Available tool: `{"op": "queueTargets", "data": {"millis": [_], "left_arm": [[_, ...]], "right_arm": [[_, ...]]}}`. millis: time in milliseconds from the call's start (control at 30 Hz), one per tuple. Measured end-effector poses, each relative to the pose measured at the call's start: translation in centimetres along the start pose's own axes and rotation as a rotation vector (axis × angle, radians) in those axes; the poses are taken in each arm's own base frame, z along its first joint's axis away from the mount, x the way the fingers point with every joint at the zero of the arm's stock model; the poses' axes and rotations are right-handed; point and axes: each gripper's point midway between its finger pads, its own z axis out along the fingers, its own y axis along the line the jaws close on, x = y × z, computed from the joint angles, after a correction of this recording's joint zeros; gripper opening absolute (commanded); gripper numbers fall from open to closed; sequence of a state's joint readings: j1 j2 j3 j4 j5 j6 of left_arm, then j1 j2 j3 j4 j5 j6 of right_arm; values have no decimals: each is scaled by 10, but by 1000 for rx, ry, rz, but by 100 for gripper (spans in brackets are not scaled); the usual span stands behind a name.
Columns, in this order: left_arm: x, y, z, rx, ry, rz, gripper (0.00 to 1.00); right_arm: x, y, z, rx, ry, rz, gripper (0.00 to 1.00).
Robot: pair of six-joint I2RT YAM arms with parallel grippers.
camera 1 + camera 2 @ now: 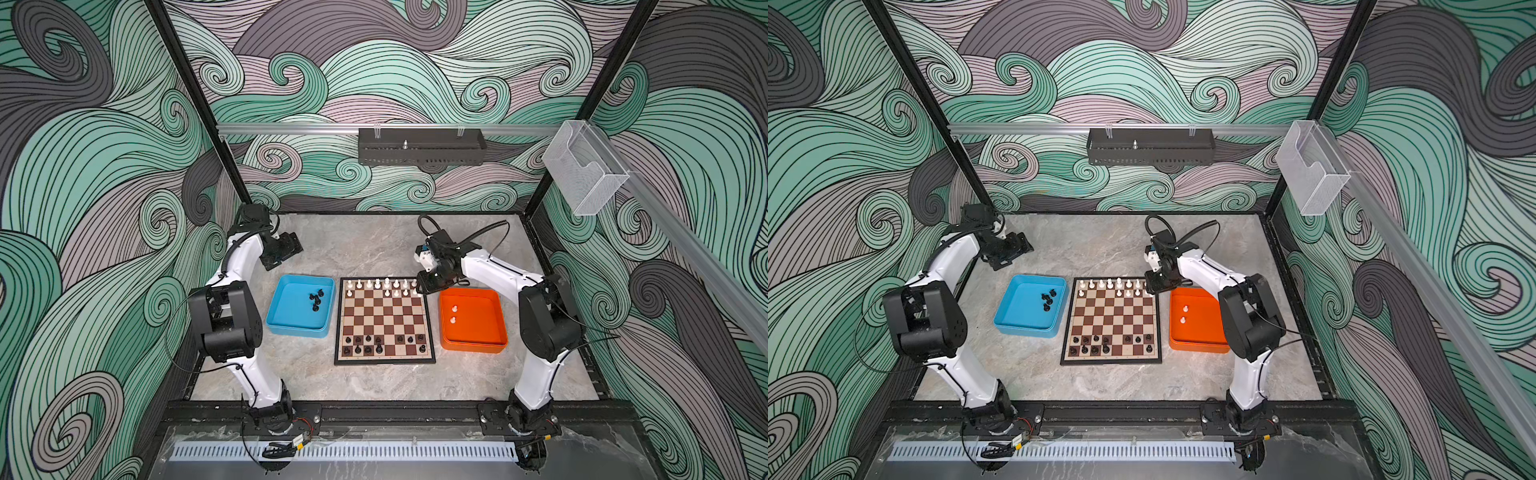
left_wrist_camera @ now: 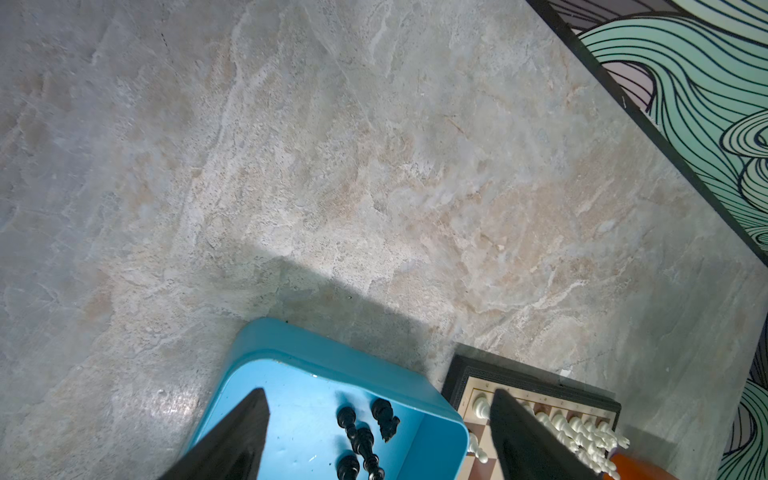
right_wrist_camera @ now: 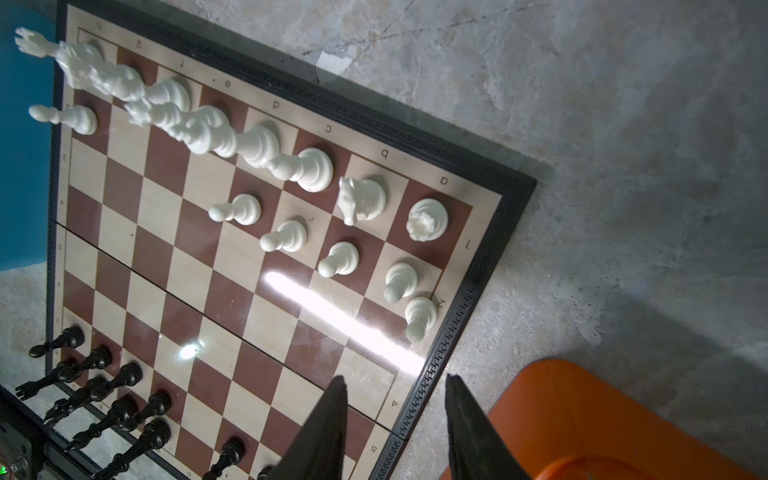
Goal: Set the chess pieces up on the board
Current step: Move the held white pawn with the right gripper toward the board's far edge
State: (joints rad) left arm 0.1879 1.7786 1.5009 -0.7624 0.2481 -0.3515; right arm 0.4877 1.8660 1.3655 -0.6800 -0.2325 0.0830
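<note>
The board (image 1: 384,358) lies mid-table in both top views. White chess pieces (image 1: 386,284) fill its far rows and black ones (image 1: 368,345) stand on its near rows. Several loose black pieces (image 1: 316,298) lie in the blue tray (image 1: 286,320). Two white pawns (image 1: 454,314) sit in the orange tray (image 1: 478,332). My right gripper (image 3: 395,379) is open and holds nothing; it hovers over the board's far right corner (image 1: 432,284). A white pawn (image 3: 419,316) stands near the board's margin there. My left gripper (image 2: 378,397) is open and empty, raised behind the blue tray (image 2: 291,345).
Bare marble table surrounds the board and trays. The black cell frame (image 1: 374,411) runs along the front edge, with both arm bases on it. Patterned walls close in the back and sides.
</note>
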Motion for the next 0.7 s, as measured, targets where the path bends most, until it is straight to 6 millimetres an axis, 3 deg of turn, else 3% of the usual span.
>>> {"op": "queueTargets", "data": {"millis": [700], "left_arm": [[0,0,0,0,0,0,86]], "right_arm": [[8,-14,24,84,51,-9,29]]}}
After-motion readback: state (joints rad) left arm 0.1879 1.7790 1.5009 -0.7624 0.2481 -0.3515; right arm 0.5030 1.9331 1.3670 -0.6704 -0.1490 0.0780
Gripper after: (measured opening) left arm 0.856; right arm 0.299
